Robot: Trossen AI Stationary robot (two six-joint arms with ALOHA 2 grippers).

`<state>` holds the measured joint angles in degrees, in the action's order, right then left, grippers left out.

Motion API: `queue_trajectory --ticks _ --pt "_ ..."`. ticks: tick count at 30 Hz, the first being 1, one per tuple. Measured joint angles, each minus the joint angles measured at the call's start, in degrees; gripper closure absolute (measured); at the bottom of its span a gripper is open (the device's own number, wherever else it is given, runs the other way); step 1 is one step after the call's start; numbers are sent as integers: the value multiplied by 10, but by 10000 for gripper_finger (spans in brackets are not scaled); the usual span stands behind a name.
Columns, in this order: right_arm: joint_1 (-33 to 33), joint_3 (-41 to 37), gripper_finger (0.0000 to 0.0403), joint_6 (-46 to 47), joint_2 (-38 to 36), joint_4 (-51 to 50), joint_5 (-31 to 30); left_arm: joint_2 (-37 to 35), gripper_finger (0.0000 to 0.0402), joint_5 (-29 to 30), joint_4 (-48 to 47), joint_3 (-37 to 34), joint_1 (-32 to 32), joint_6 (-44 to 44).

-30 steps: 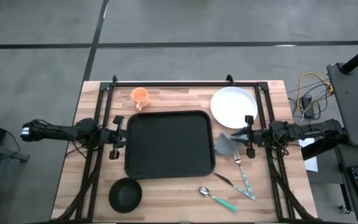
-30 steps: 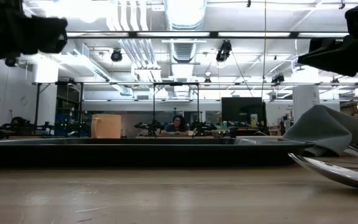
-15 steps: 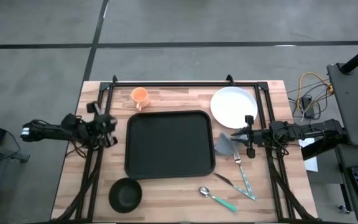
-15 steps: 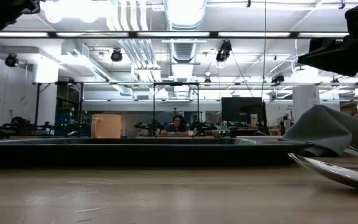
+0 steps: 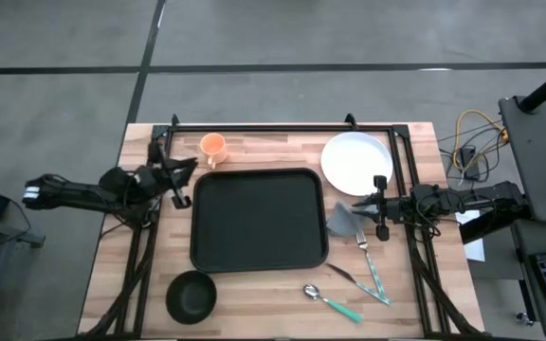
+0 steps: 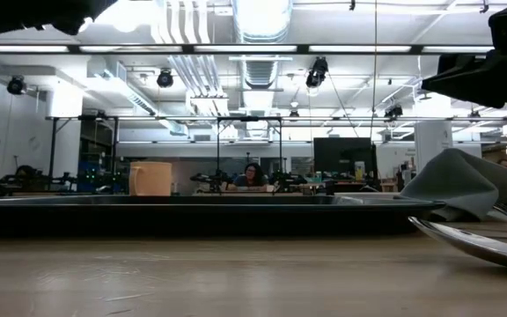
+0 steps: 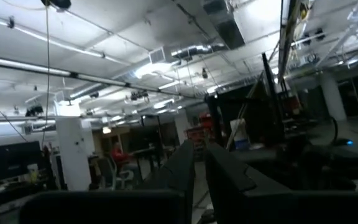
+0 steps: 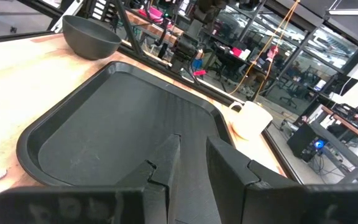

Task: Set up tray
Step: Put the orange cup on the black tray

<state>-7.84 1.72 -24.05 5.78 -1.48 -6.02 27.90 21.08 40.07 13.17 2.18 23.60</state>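
Note:
The black tray lies flat in the middle of the table and also shows in the right wrist view. An orange cup stands beyond the tray's far left corner. A white plate lies at the far right. A grey napkin rests by the tray's right rim. My left gripper hangs in the air off the tray's far left corner, tipped up and shut. My right gripper hovers slightly open just right of the napkin, pointing at the tray.
A black bowl sits near the table's near left corner. A fork, a knife and a spoon with teal handles lie right of and in front of the tray. A black frame rail runs along the far edge.
My left gripper has drawn back from the tray's left rim toward the table's left edge, then swung toward the far edge near the orange cup. It has risen and tipped up and now faces the ceiling. The right arm and all objects have kept still.

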Motion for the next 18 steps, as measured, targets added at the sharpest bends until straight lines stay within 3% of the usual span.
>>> queue_trajectory --ticks 9,18 --pt "0 0 335 0 0 0 0 51 379 19 12 2 0 45" --pt "0 0 335 0 0 0 0 70 379 172 13 21 0 17"
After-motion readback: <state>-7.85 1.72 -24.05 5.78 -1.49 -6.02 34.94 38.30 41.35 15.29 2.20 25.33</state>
